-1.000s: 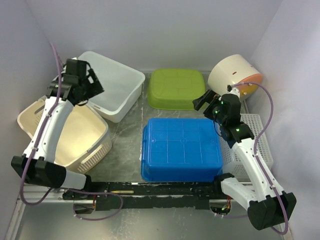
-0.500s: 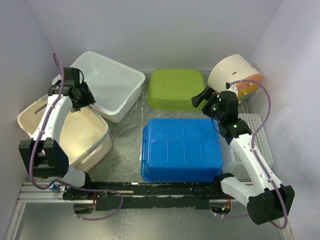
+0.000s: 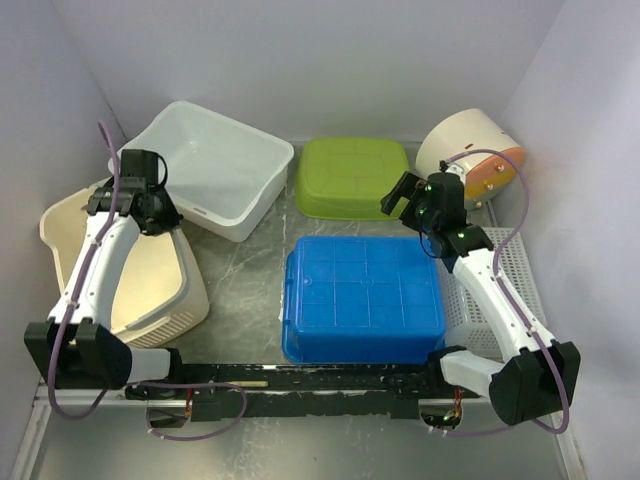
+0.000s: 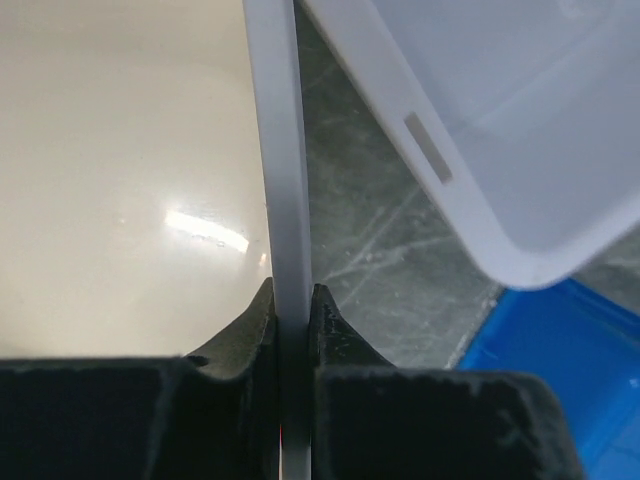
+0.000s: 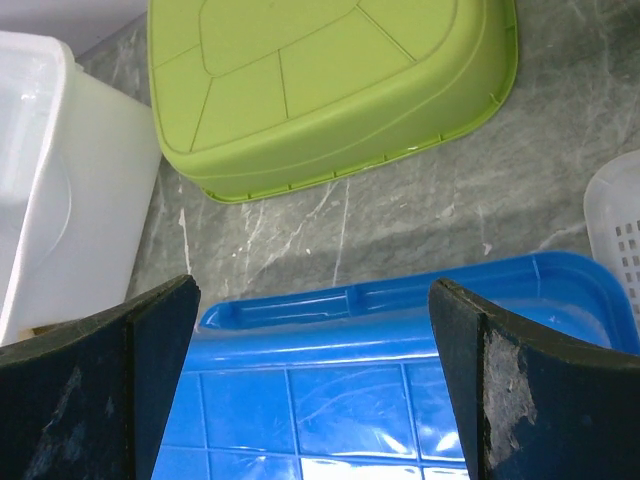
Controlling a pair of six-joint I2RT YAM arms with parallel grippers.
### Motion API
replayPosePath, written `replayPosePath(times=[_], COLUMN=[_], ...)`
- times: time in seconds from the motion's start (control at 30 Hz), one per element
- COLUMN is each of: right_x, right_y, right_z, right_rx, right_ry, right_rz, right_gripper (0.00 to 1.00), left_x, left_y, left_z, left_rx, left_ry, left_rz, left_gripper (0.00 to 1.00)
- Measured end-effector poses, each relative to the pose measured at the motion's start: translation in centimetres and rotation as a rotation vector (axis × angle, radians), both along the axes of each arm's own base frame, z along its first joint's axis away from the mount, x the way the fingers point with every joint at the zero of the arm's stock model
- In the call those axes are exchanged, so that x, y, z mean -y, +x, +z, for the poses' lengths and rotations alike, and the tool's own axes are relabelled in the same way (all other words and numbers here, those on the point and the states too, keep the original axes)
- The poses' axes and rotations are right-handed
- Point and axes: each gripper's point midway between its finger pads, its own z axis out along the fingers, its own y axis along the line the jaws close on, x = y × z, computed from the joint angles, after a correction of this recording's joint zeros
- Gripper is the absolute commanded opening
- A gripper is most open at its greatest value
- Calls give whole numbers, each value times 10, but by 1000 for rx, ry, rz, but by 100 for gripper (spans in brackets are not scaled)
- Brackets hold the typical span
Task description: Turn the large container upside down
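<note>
Cream basket, at the bench's left, is leaning, I think; the left wrist view and the top view are showing my left pincer clamping its rim. My right pincer is hanging wide, empty, over one blue tub, near one green tub.

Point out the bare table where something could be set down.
The widest bare table is the strip between the cream basket and the blue tub, running up to the white tub. A narrow gap lies between the green tub and the blue one. The right side is crowded: mesh basket, round container.
</note>
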Motion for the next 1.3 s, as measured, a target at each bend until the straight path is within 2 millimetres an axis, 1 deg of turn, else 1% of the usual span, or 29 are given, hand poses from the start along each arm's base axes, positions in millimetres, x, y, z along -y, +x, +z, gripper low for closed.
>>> replayPosePath(times=[0.1, 0.17, 0.27, 0.4, 0.5, 0.63, 0.7, 0.77, 0.83, 0.87, 0.97, 1.07, 1.1, 1.17, 1.3], right_x=[-3, -5, -8, -11, -14, -21, -25, -28, -31, -33, -43, -53, -55, -56, -53], right_y=[5, 5, 5, 6, 6, 7, 7, 7, 7, 7, 8, 10, 13, 18, 25], right_z=[-1, -2, -1, 1, 3, 10, 13, 15, 17, 17, 21, 26, 31, 43, 81], right_rx=[-10, -13, -9, -2, 2, 23, 32, 35, 38, 38, 49, 60, 66, 88, 174], right_ry=[-2, 1, 12, 24, 39, 74, 92, 105, 120, 126, 154, 167, 167, 161, 146], right_rz=[15, 24, 39, 50, 59, 84, 96, 106, 117, 123, 176, 246, 268, 296, 338], right_gripper=[100, 100, 100, 100, 100, 100, 100, 100, 100, 100, 100, 100, 100, 100, 100], left_x=[19, 31, 46, 61, 71, 82, 87, 91, 97, 100, 116, 140, 151, 167, 194], left_y=[-12, -17, -21, -24, -28, -27, -25, -25, -25, -25, -26, -25, -24, -21, -19], left_z=[18, 29, 44, 71, 102, 150, 180, 206, 228, 235, 253, 265, 268, 271, 273], left_rx=[31, 48, 75, 114, 165, 281, 354, 416, 481, 509, 569, 590, 590, 588, 576], left_ry=[-26, -52, -89, -121, -142, -168, -191, -212, -240, -254, -315, -406, -448, -508, -643], left_rz=[-26, -38, -59, -78, -101, -136, -157, -176, -207, -225, -305, -414, -461, -527, -638], left_gripper=[7, 7, 7, 7, 7, 7, 7, 7, 7, 7, 7, 7, 7, 7, 7])
